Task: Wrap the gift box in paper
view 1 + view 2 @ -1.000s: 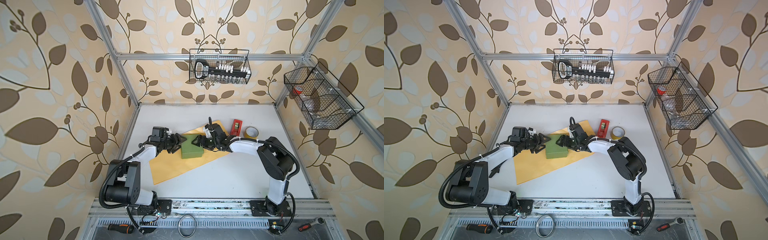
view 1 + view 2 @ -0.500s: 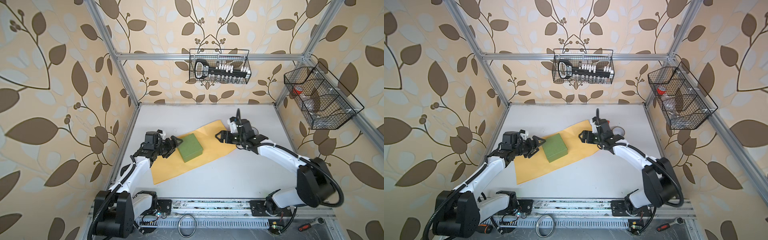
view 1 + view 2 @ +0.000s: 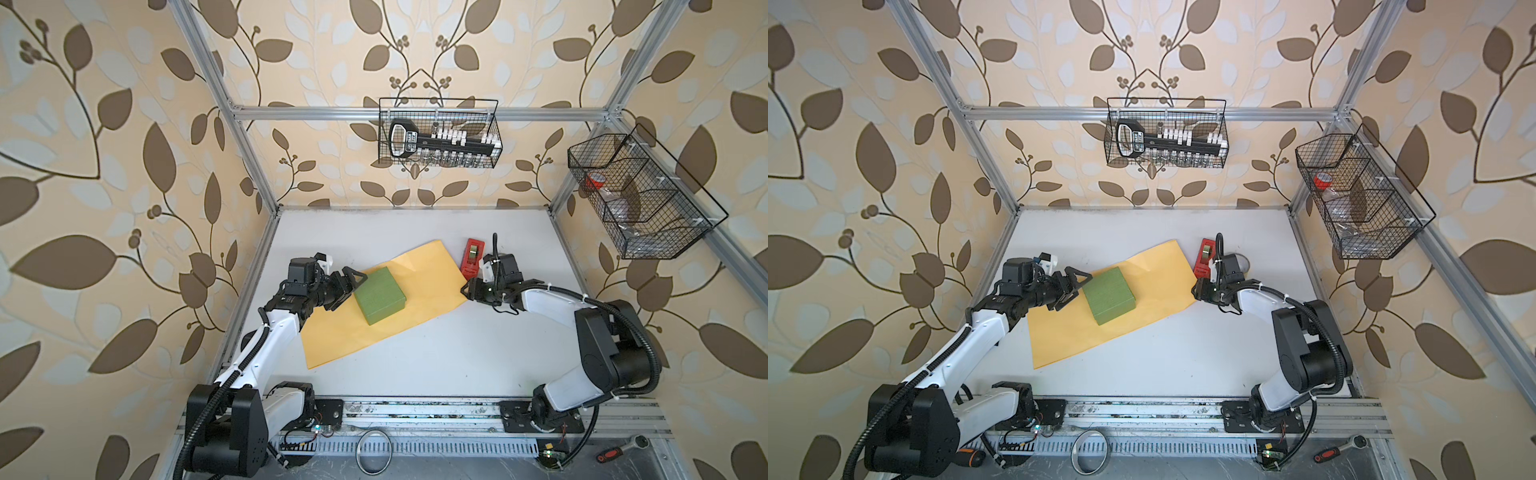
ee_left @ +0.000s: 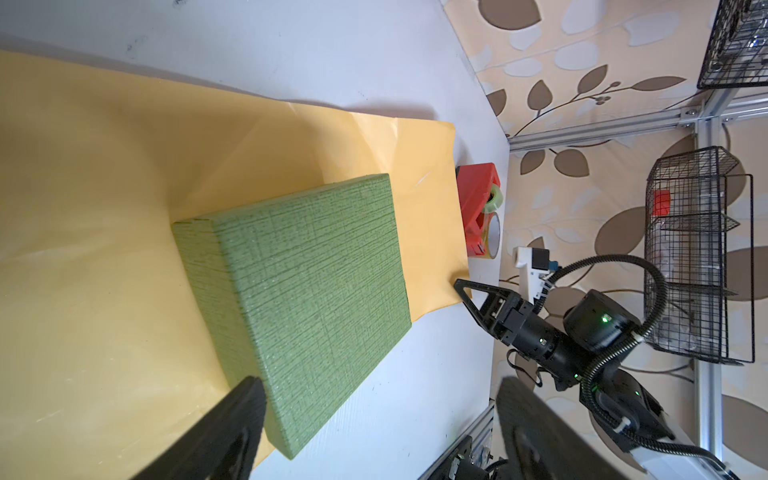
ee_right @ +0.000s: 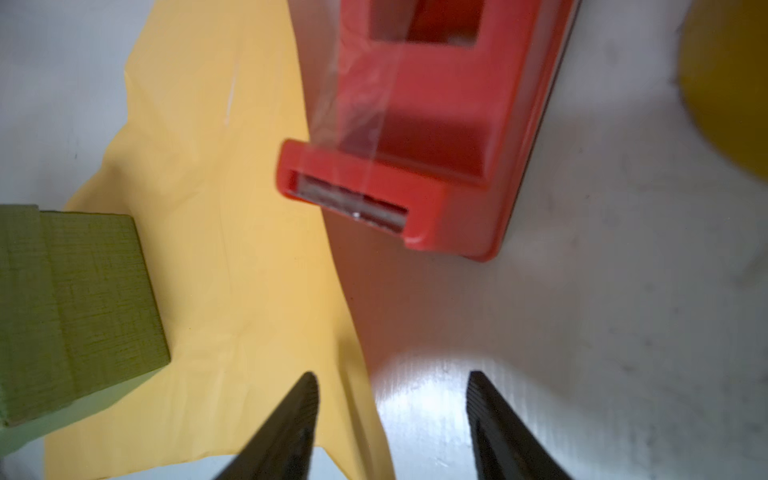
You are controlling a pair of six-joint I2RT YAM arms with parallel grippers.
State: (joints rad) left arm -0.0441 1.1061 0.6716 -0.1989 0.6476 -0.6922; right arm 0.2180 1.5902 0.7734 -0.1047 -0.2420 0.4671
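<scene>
Matt yellow-tan paper (image 3: 424,286), woven-textured green gift box (image 3: 380,295), glossy red plastic tape dispenser (image 3: 471,257), smooth white table (image 3: 436,361)

Red tape dispenser (image 3: 472,257) lies on white counter (image 3: 415,365), right rear. Yellow tape roll (image 4: 493,249) sits just beside it. Wire basket (image 3: 438,100) on rear wall holds black-handled tool set. Second wire basket (image 3: 602,212) on right wall holds red item (image 3: 596,181). Past counter's front rail: metal ring (image 3: 374,451), red-handled ratchet (image 3: 623,449), orange-and-black screwdriver (image 3: 967,457). Leaf-patterned wallpaper all round.
</scene>
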